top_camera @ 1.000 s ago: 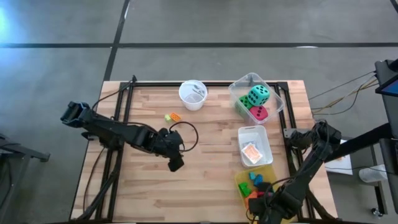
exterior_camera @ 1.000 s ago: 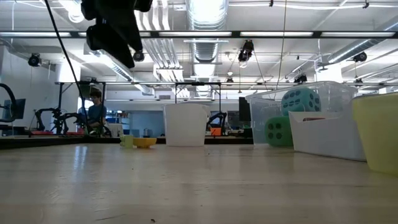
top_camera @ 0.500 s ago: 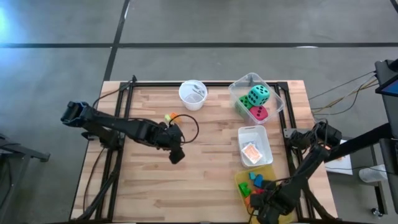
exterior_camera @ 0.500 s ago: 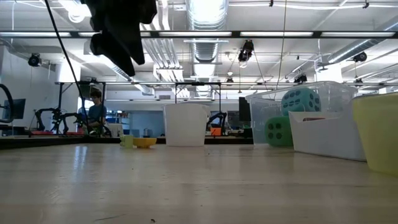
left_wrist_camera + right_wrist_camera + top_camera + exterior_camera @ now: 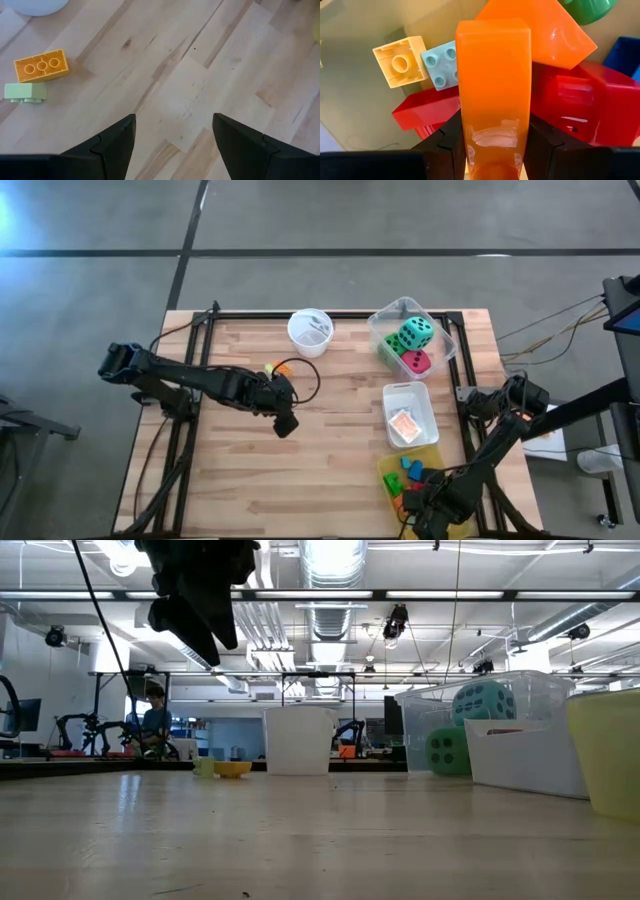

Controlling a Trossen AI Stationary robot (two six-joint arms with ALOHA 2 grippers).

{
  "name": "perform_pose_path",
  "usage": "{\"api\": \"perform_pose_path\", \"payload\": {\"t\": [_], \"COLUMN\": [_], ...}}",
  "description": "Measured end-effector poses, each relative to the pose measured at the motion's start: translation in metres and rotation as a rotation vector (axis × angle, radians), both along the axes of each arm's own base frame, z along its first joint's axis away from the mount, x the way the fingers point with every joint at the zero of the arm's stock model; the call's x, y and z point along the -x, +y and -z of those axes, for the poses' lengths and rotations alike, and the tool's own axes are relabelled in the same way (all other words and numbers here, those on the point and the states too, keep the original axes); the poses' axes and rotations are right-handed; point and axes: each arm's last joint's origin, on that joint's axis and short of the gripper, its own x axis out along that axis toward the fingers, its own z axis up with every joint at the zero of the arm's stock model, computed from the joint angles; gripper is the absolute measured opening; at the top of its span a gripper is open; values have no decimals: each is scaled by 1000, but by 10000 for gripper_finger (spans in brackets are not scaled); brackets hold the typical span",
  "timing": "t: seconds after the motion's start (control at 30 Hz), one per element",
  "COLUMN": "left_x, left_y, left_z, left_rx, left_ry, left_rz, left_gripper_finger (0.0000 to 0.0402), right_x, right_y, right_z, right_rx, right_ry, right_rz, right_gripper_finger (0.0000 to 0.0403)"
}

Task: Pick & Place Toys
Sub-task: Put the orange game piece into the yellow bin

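1. Hovering with its fingers spread and nothing in them, the left claw (image 5: 172, 145) has crept nearer the orange block (image 5: 41, 65) and green block (image 5: 26, 92) just ahead on the counter (image 5: 340, 440).
2. Next: reach, descend, pinch one.
3. The right claw (image 5: 492, 150) clenches an orange piece (image 5: 493, 85) over the yellow bin (image 5: 386, 471).

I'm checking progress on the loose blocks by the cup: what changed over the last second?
The left gripper, jaws open and empty, moved a little toward the orange block and pale green block still lying on the table. The right gripper stayed shut on an orange block in the yellow bin. Cup and dice unmoved.
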Motion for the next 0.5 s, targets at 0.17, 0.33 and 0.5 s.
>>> {"api": "perform_pose_path", "payload": {"t": [0.17, 0.33, 0.5], "left_x": [0, 1, 4], "left_y": [0, 0, 1], "left_z": [0, 2, 11], "left_rx": [0, -1, -1], "left_ry": [1, 5, 34], "left_rz": [0, 0, -6], "left_gripper_finger": [266, 266, 266], "right_x": [0, 0, 0], "right_y": [0, 0, 0], "right_z": [0, 0, 1], "right_rx": [0, -1, -14], "right_ry": [1, 7, 33], "right_rz": [-1, 12, 37], "right_gripper_finger": [127, 175, 278]}}
